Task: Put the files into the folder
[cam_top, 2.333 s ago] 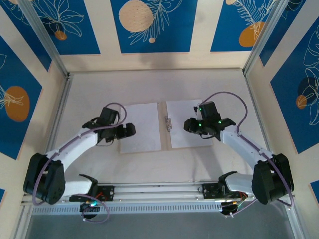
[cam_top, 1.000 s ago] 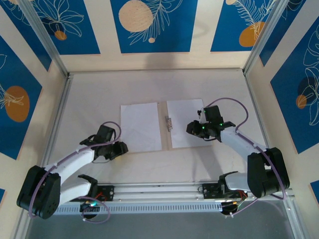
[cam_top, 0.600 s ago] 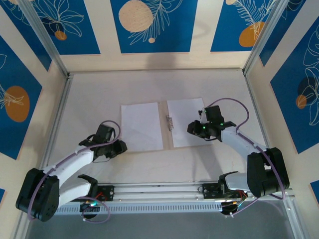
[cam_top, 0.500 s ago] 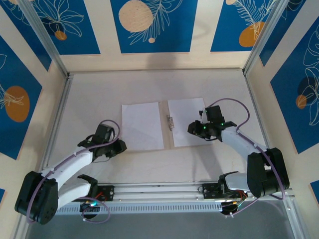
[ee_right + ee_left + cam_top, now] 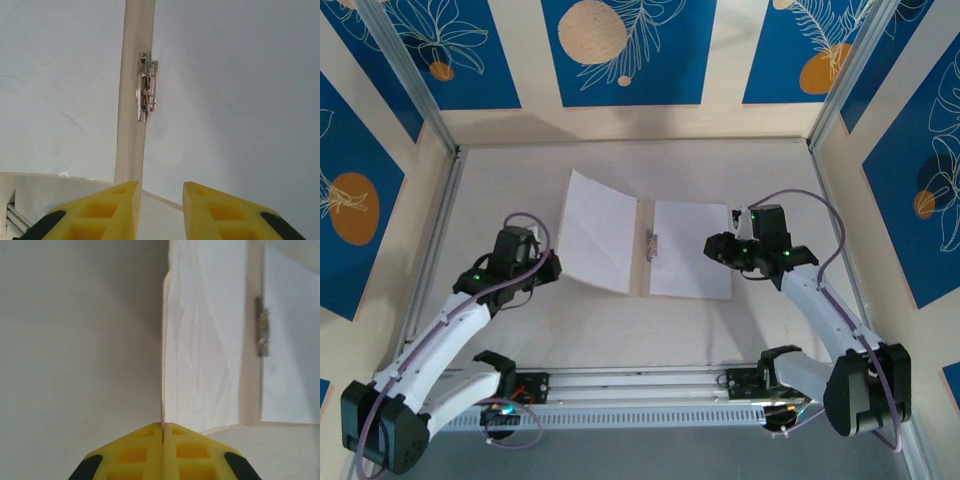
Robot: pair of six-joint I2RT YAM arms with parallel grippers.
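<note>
The tan folder lies open mid-table, its metal clip on the spine. One white file rests on the left cover and the other file on the right cover. My left gripper is shut on the left cover's outer edge, which is lifted and tilted toward the spine. Whether the sheet is pinched too I cannot tell. My right gripper hovers open over the right file with nothing between its fingers. In the right wrist view it faces the clip and spine.
A metal frame and patterned walls enclose the white table on three sides. The arm bases and a rail run along the near edge. Bare tabletop lies behind the folder.
My left gripper closed on the left cover's edge and raised it off the table. The right gripper drew slightly back and to the right, still open.
</note>
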